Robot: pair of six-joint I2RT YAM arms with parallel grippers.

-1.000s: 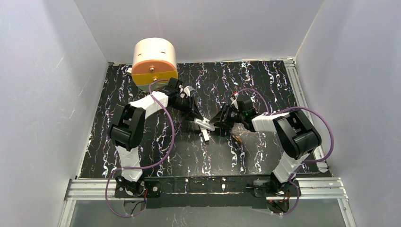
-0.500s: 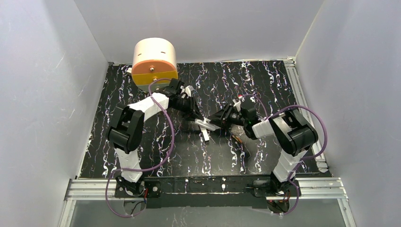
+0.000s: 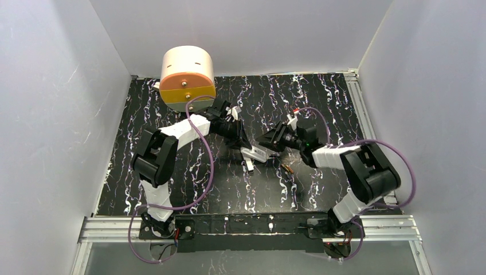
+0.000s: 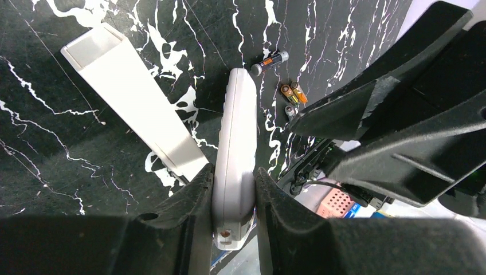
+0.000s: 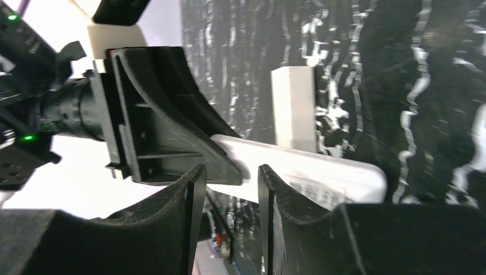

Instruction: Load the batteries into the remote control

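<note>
Drum (image 3: 187, 77): a cream cylinder with an orange face, set at the far left corner of the table (image 3: 332, 103), well apart from the rest
Left gripper (image 4: 234, 173): its jaws are closed on the long edges of the remote control (image 4: 236, 137), near one end; this clamp is plain only in the left wrist view, since from above it is hidden under the gripper body
White bar (image 4: 134, 97): laid flat on the black marbled surface just beside the remote control, slanted away from it at the far end; whether the two touch cannot be told
Remote control, place: held near the table's middle, between the two grippers, turned edge-on in the left wrist view so its face is not seen there
Right gripper (image 5: 230, 172): its jaws are parted by a narrow gap with nothing between them, as seen in the right wrist view alone; the remote control lies just past its fingertips
Batteries (image 4: 293, 93): left on the table beyond the remote control's far end, free of both grippers; they are told apart best in the left wrist view, while from above two orange specks are seen beside the right arm
In the way: the right gripper's black body covers the right side of the left wrist view, and one left finger (image 5: 166, 120) covers an end of the remote control in the right wrist view
</note>
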